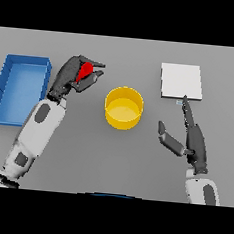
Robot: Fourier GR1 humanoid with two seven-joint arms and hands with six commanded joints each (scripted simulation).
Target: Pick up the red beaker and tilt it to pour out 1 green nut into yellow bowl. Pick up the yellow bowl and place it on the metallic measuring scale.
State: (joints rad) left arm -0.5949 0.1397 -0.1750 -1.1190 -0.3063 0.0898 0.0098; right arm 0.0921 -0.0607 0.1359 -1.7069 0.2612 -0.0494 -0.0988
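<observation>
Fingers of the left hand (72, 77) curl around the red beaker (85, 71), held tilted left of the yellow bowl (124, 107), apart from it. The bowl stands upright on the grey table (115, 159), near its middle. The right hand (187, 135) hovers with fingers straight and spread, 1 fingertip reaching the near edge of the metallic measuring scale (181, 80). A blue bin (19, 88) sits at far left.
</observation>
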